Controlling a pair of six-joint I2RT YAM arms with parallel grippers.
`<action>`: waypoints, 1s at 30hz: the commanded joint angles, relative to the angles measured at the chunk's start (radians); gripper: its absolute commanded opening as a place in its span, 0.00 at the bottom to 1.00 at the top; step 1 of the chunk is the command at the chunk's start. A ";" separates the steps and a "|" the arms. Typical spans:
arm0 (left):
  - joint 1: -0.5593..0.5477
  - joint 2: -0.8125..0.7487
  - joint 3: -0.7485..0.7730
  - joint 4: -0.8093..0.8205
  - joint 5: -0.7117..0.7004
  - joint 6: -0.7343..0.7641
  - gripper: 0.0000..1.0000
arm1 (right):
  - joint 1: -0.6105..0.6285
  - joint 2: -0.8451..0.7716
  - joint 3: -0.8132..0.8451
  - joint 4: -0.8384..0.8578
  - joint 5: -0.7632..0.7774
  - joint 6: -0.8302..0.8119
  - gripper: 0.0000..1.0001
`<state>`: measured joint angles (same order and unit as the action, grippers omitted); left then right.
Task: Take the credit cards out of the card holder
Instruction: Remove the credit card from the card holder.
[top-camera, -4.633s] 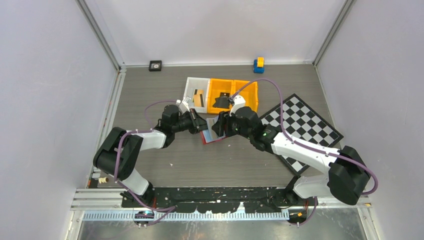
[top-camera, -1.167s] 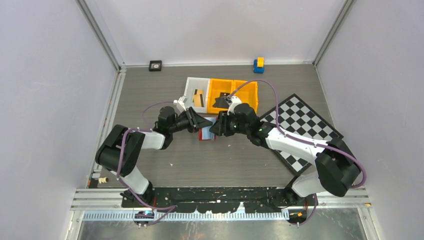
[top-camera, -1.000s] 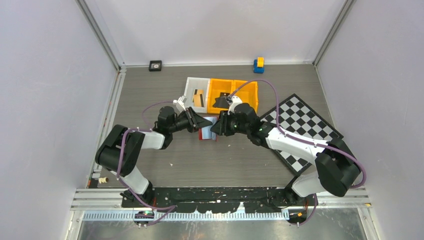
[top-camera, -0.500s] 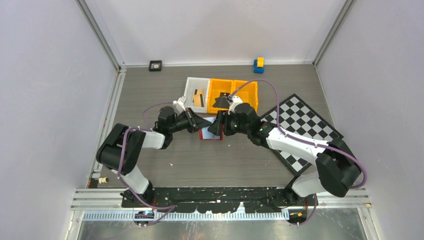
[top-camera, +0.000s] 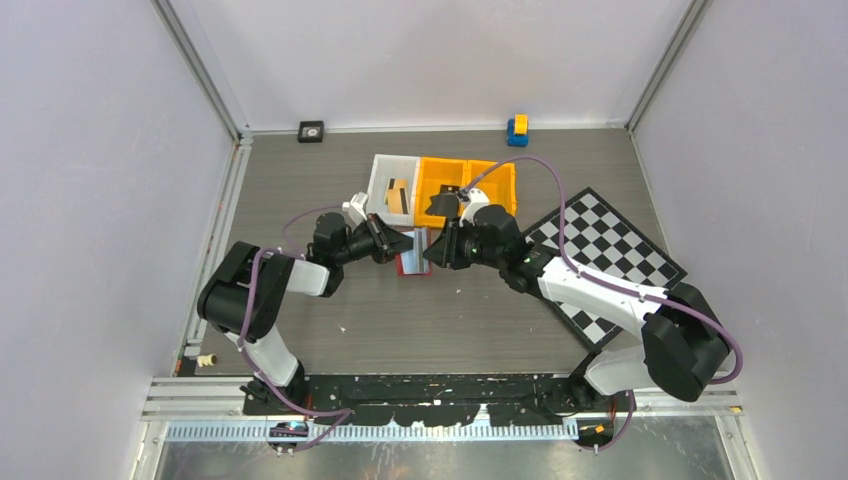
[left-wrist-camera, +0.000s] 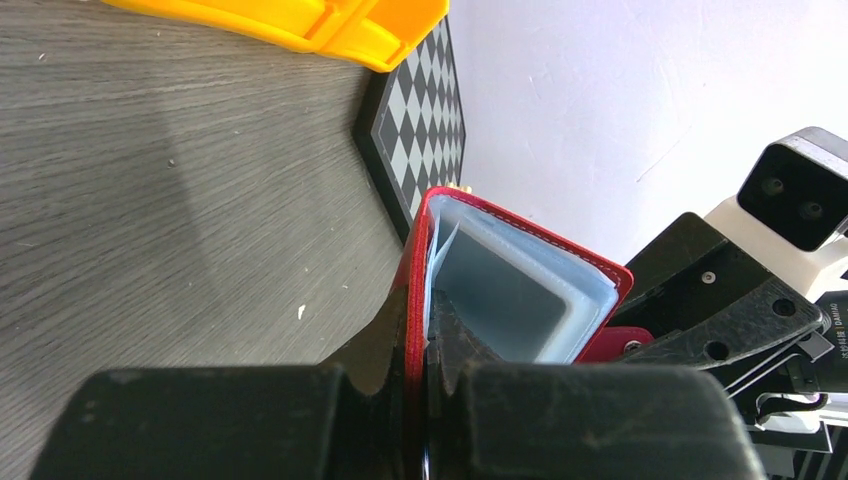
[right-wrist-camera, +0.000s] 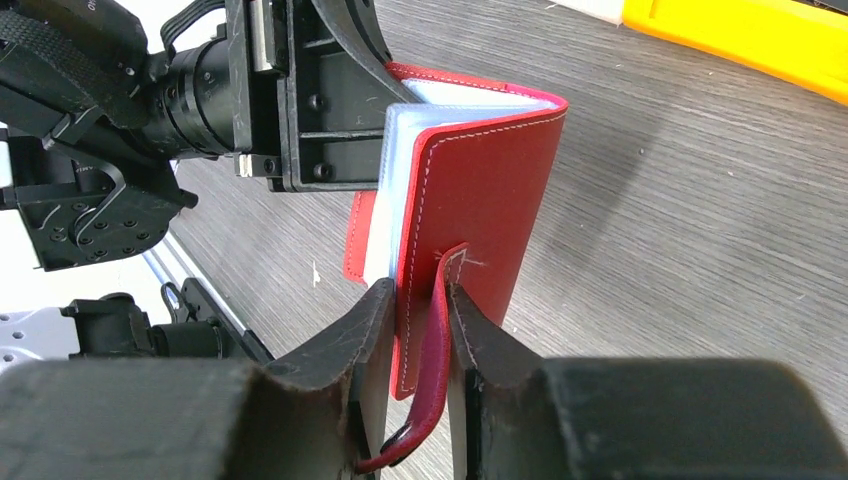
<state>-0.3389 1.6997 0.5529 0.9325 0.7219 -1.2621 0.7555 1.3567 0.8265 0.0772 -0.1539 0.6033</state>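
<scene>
Centrally, card holder (right-wrist-camera: 480, 190): red, half open, held off the table; pale sleeves' contents unreadable. Left gripper (left-wrist-camera: 420, 350) pinched tight on one cover. Right gripper (right-wrist-camera: 415, 330) clamped on other cover and snap tab. Beyond: white bin (top-camera: 392, 159), tan card (top-camera: 397, 188) inside, indistinct.

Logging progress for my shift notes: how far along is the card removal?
Done: the card holder is partly open, its pale sleeves exposed. In hand: the left gripper and right gripper each clamp a red cover, holding it apart. Left: no card is being pulled; the sleeve facing the left wrist camera looks empty, others are hidden. A tan piece lies in the white bin.
</scene>
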 joint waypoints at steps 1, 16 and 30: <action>0.006 -0.008 -0.001 0.081 0.022 -0.016 0.00 | 0.001 -0.007 0.032 -0.004 0.028 -0.006 0.30; 0.004 -0.082 -0.015 -0.016 -0.018 0.046 0.00 | 0.002 0.057 0.040 0.015 0.012 -0.005 0.78; -0.006 -0.118 -0.019 -0.072 -0.050 0.080 0.00 | 0.007 0.105 0.022 0.104 -0.038 0.018 0.87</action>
<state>-0.3405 1.6299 0.5331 0.8501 0.6788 -1.2079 0.7567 1.4727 0.8268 0.1028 -0.1673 0.6060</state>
